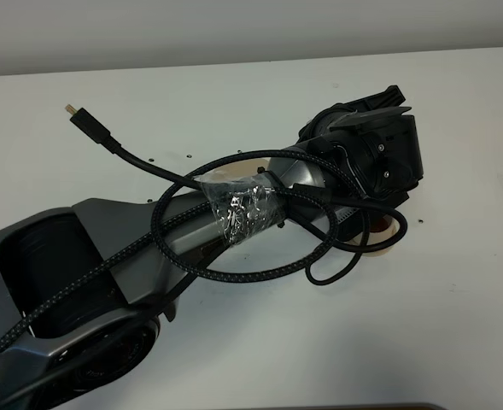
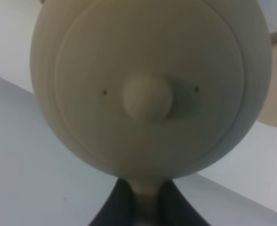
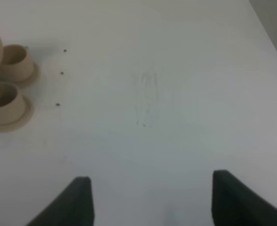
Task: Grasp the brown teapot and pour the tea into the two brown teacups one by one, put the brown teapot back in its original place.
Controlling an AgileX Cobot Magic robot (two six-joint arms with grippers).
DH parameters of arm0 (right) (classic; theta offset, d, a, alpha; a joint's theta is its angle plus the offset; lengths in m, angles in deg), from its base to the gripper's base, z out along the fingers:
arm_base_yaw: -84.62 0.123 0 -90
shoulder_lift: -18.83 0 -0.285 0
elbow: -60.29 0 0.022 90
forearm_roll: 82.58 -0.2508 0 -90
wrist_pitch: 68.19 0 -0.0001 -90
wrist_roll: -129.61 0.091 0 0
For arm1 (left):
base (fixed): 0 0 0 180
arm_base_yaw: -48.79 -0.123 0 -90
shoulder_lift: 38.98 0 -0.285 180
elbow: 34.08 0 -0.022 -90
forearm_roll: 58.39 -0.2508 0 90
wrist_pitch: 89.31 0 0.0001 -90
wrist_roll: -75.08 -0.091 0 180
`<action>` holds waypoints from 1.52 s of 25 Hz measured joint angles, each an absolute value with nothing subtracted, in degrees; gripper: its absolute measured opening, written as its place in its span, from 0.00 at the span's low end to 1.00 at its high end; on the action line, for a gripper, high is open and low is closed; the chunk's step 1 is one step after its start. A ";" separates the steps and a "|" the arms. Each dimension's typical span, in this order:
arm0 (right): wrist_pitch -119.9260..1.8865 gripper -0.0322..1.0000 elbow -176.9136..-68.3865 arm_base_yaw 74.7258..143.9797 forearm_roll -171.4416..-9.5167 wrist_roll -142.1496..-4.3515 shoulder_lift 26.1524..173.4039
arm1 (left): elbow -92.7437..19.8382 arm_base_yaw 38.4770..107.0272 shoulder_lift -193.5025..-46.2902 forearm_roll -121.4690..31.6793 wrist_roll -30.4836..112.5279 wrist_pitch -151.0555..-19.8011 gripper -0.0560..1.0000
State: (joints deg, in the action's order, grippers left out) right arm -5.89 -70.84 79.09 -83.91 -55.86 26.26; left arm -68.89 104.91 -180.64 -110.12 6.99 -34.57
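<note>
Left jaws clamp the brown teapot [image 2: 147,70] handle (right jaws spread wide).

White matte table [image 3: 176,94] marked with a few small dark specks [image 3: 61,73]. Two small tan saucers lie directly on it, just beside each other. The first saucer [image 3: 33,75] bears one teacup [image 3: 16,57] and the second saucer [image 3: 26,117] bears the other teacup [image 3: 4,101]. In the exterior view a third tan saucer [image 1: 225,177] lies on the table, mostly hidden.
</note>
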 joint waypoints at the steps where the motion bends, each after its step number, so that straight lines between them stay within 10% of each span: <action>1: -5.89 0.54 -70.84 79.09 -83.91 -55.86 26.26 | -68.89 104.91 -180.64 -110.17 6.61 -34.64 0.18; 38: -5.89 0.54 -70.84 79.09 -83.91 -55.86 26.26 | -68.89 104.91 -180.64 -110.99 4.53 -35.74 0.18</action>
